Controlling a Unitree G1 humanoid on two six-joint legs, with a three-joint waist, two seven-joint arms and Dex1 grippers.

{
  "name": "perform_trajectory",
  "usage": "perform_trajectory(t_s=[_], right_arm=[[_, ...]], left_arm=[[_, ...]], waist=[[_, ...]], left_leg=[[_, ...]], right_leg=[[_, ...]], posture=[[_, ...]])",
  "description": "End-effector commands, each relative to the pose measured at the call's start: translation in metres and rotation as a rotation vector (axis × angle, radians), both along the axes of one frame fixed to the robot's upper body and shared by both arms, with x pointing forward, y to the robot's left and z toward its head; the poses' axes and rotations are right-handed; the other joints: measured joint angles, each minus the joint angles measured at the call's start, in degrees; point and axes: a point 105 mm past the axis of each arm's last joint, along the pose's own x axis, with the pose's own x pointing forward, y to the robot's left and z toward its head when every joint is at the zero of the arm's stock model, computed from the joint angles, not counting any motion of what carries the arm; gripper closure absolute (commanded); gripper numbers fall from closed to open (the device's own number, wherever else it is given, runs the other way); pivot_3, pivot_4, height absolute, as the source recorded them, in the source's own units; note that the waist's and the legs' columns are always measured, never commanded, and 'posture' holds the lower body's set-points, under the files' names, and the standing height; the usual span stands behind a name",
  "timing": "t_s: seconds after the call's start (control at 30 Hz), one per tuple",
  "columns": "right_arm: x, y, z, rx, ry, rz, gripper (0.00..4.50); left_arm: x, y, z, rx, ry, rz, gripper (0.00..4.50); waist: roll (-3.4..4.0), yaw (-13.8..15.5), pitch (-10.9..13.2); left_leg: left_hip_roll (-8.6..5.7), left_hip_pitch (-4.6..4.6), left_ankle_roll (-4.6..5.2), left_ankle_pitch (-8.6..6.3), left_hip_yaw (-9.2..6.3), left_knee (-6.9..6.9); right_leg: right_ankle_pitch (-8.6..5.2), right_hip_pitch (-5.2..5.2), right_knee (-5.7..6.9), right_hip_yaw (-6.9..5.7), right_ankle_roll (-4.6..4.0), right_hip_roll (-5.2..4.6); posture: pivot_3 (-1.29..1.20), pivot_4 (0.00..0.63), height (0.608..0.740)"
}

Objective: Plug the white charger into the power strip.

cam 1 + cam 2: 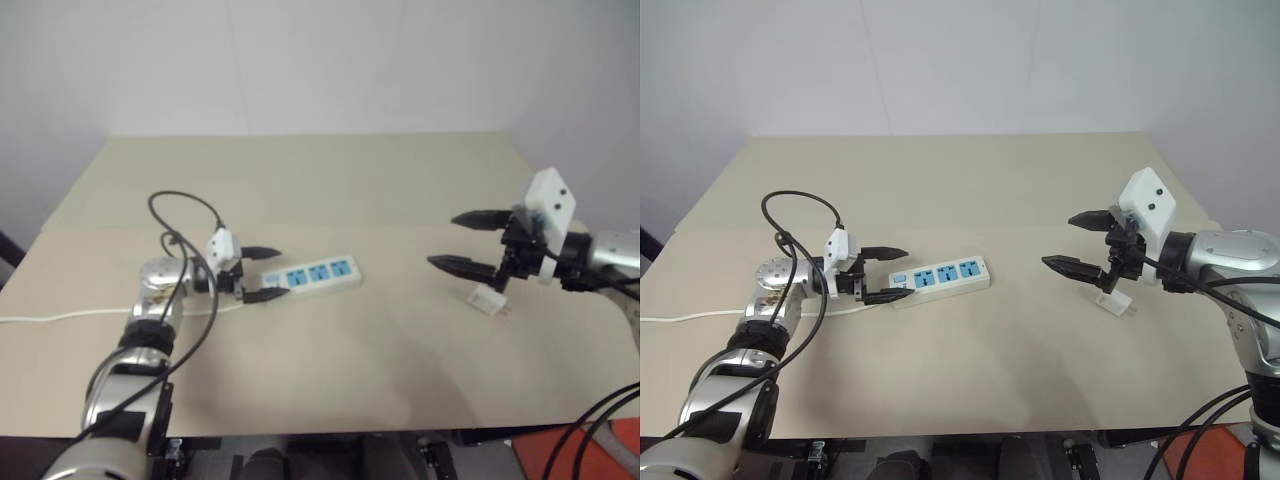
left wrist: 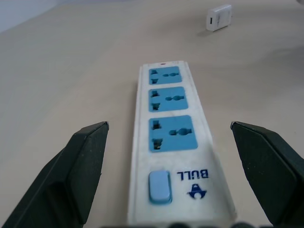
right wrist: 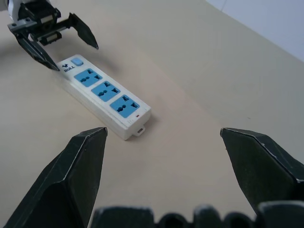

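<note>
The power strip (image 1: 318,273) lies flat on the beige table (image 1: 330,180), its three blue socket faces (image 2: 173,133) up and its switch end towards my left gripper (image 1: 283,272). That gripper is open and low, with one finger on either side of the switch end, not touching it. The white charger (image 1: 491,300) lies on the table to the right, well apart from the strip. My right gripper (image 1: 440,240) is open and empty, hovering just above and to the left of the charger and pointing towards the strip.
The strip's thin white cord (image 1: 60,317) trails off over the table's left edge. A black cable (image 1: 180,215) loops above my left wrist. Bare tabletop lies between the strip and the charger. The table's front edge is close below both arms.
</note>
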Motion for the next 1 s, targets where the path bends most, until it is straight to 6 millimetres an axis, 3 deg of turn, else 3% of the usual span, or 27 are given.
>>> perform_trajectory(t_s=[0.03, 0.43, 0.97, 1.0], right_arm=[[-0.006, 0.001, 0.015, 0.003, -0.052, 0.01, 0.0], [-0.014, 0.0, 0.019, 0.011, -0.053, 0.003, 0.0], [-0.016, 0.0, 0.023, 0.016, -0.05, -0.005, 0.0], [-0.016, 0.0, 0.023, 0.017, -0.049, -0.005, 0.0]], left_arm=[[0.003, -0.002, 0.001, 0.015, -0.032, 0.003, 0.01], [0.008, -0.008, -0.018, 0.028, 0.012, 0.04, 0.01], [0.001, 0.004, -0.039, 0.06, 0.061, 0.068, 0.01], [0.0, 0.004, -0.039, 0.059, 0.062, 0.067, 0.41]], waist=[[0.0, 0.1, 0.0], [0.0, 0.3, 0.0], [0.02, 0.2, 0.0], [0.02, 0.1, 0.0]], left_leg=[[0.0, 0.0, 0.0, 0.0, -0.01, 0.0], [-0.01, -0.02, 0.0, 0.0, -0.03, 0.01], [0.0, 0.07, 0.0, 0.0, -0.03, 0.01], [0.0, 0.07, 0.0, 0.0, -0.03, 0.01]], right_leg=[[0.0, 0.0, 0.0, 0.0, 0.0, 0.0], [0.01, 0.01, -0.01, -0.03, 0.01, 0.0], [0.01, 0.05, 0.01, -0.01, 0.01, 0.0], [0.01, 0.05, 0.01, -0.01, 0.01, 0.0]], posture=[[0.0, 0.15, 0.74], [0.0, 0.15, 0.74], [0.0, 0.15, 0.74], [0.0, 0.15, 0.74]])
